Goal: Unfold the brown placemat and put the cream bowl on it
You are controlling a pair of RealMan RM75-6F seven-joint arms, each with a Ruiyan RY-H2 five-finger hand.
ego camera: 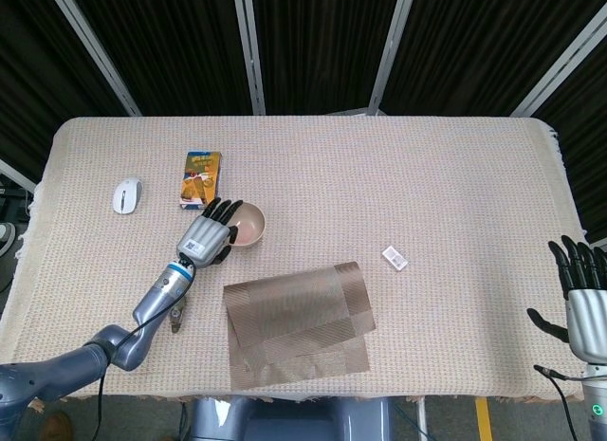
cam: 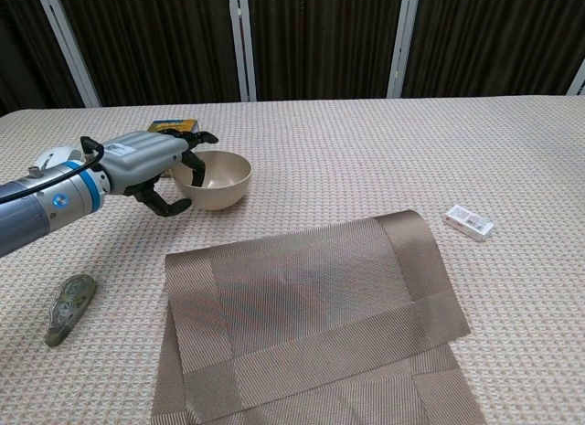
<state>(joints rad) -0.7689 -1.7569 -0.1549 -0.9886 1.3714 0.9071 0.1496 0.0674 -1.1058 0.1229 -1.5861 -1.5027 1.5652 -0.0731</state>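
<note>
The cream bowl (ego camera: 249, 223) (cam: 226, 176) stands upright on the table, left of centre. My left hand (ego camera: 211, 235) (cam: 151, 164) is at its near-left rim, with fingers reaching over the rim and the thumb against the outer wall; a firm grip does not show. The brown placemat (ego camera: 296, 318) (cam: 311, 315) lies folded over itself near the front edge, just right of and nearer than the bowl. My right hand (ego camera: 586, 303) hovers over the table's front right corner, fingers spread, holding nothing.
An orange-and-blue box (ego camera: 200, 174) (cam: 174, 125) lies just behind the bowl, with a white mouse (ego camera: 126, 195) further left. A correction-tape dispenser (cam: 66, 306) sits front left under my left forearm. A small white box (ego camera: 395, 258) (cam: 470, 222) lies right of the placemat.
</note>
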